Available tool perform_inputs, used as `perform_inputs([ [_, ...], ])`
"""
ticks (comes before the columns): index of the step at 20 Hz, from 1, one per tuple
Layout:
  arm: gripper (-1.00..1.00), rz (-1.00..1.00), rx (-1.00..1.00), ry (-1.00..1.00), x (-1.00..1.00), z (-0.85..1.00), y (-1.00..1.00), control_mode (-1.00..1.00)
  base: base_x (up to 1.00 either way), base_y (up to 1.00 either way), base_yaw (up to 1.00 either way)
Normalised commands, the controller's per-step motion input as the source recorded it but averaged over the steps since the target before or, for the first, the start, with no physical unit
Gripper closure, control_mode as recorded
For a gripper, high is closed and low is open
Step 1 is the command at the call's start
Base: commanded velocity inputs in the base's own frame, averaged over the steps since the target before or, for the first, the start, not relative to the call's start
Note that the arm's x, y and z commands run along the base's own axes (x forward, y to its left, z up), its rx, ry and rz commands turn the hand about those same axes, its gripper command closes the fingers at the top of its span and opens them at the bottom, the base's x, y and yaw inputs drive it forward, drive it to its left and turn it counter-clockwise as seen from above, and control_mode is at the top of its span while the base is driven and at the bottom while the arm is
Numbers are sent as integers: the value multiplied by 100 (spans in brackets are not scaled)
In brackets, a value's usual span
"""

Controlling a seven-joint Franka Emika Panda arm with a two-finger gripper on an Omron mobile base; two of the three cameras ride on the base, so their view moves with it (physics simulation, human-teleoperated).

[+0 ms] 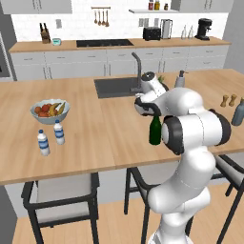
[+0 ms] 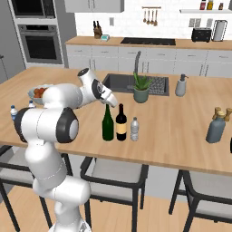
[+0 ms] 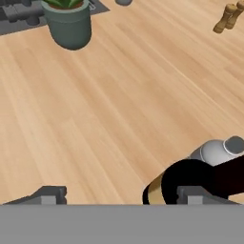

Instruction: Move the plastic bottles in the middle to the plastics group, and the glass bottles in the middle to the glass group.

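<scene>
Jaws open, nothing held, above the green bottle at centre frame of the right base view; labelled bottle and clear bottle just right of it on the tabletop. Glass: heavy, slick, breakable. Grip the neck squarely.

Matt light wood-grain island counter, glossy dark green glass bottle, glossy near-black bottle with matt tan paper-like label, clear greyish plastic bottle, smooth glossy white plastic-looking arm, smooth teal-grey plant pot.

white tiled wall, wooden island counter.
</scene>
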Motion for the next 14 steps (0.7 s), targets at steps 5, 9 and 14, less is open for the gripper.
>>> perform_inputs([
  [5,100,0,0,0,-6,-42,25,-100,0,0,0],
  [9,100,0,0,0,-10,-47,14,-100,0,0,0],
  [14,100,0,0,0,-11,-42,7,-100,0,0,0],
])
